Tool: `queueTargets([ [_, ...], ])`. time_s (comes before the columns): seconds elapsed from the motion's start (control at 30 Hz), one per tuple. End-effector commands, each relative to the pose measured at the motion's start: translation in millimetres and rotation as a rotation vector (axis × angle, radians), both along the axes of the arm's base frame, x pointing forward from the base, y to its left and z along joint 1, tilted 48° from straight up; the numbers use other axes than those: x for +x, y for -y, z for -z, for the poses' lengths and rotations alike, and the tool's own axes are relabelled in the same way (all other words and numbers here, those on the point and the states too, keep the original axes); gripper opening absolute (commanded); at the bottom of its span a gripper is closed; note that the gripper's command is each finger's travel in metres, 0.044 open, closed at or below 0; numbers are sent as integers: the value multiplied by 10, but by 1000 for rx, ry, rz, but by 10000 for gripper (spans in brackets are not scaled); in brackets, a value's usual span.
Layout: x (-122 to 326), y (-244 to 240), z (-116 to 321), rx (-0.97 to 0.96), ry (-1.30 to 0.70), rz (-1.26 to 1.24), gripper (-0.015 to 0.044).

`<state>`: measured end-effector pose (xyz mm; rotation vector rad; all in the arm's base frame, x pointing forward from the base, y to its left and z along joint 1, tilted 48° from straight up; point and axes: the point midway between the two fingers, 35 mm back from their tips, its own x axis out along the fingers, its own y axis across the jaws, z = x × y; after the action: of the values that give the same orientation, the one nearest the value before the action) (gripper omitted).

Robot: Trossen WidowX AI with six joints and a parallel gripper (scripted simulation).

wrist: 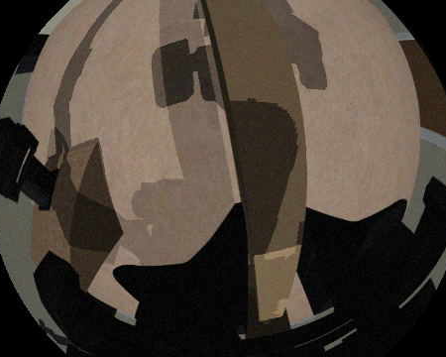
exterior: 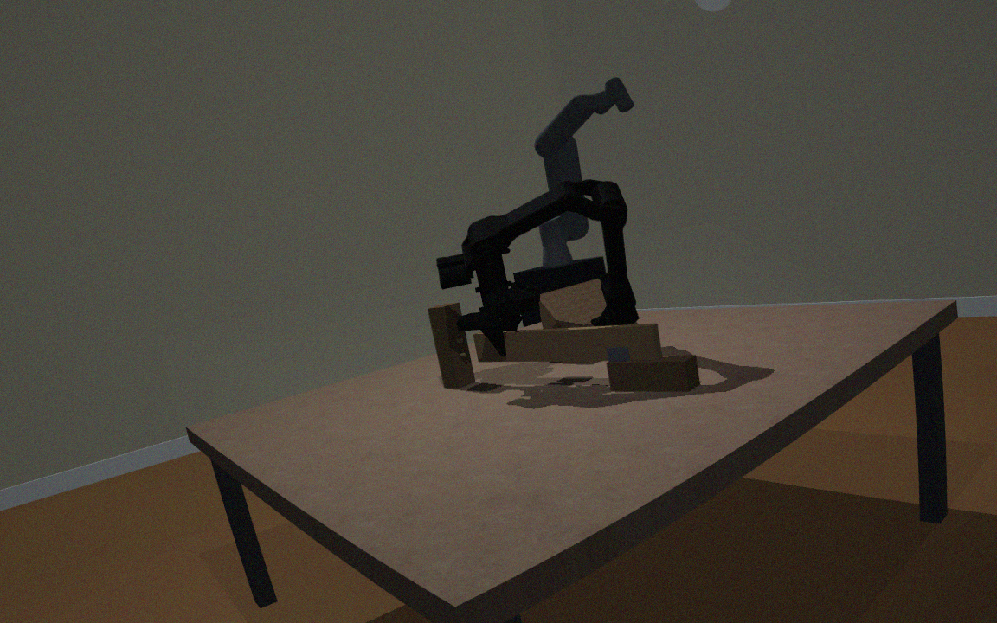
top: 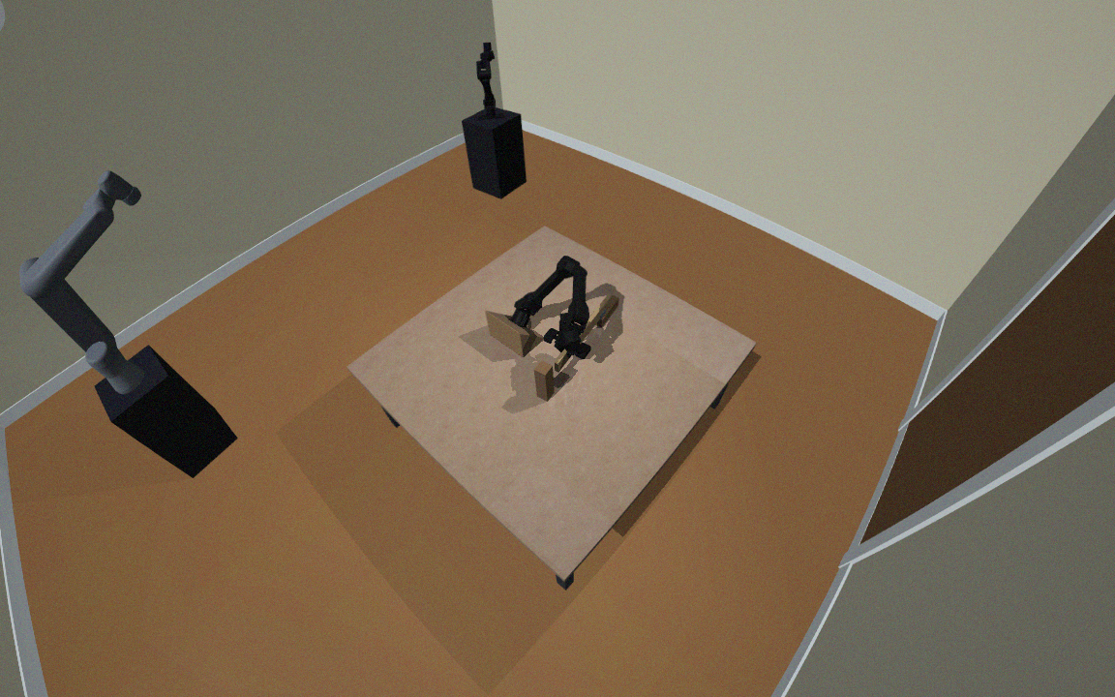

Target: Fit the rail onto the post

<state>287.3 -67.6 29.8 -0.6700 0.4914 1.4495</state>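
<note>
Bench [top: 535, 468] [exterior: 409, 465] [wrist: 357, 124] below, and the pincer [top: 563, 353] [exterior: 498, 348] [wrist: 257, 205] clamps the rail [top: 593, 320] [exterior: 579, 341] [wrist: 263, 64], nearly shut, post [top: 543, 381] [exterior: 452, 346] at nine o'clock in the exterior view!

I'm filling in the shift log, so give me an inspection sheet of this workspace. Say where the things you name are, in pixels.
Surface: table [top: 492, 450] [exterior: 424, 465], upright on its legs.
Job's things: bed rail [exterior: 579, 343] [wrist: 258, 64] raised at its near end, short of the wooden post [top: 543, 381] [exterior: 452, 348]; footboard block [exterior: 653, 375] under the far end.
Clutter: angular wooden block [top: 507, 332] [exterior: 573, 304] beside the arm's base.
Gripper [exterior: 498, 341] [wrist: 257, 205]: shut on the rail.
Cables: nothing seen.
Surroundings: two other arms on black pedestals.
</note>
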Motion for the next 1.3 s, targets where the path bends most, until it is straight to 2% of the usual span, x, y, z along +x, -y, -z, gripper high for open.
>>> queueTargets([
  [0.0,0,24,9,-3,3,3,0],
  [1.27,20,112,62,-4,3,3,0],
])
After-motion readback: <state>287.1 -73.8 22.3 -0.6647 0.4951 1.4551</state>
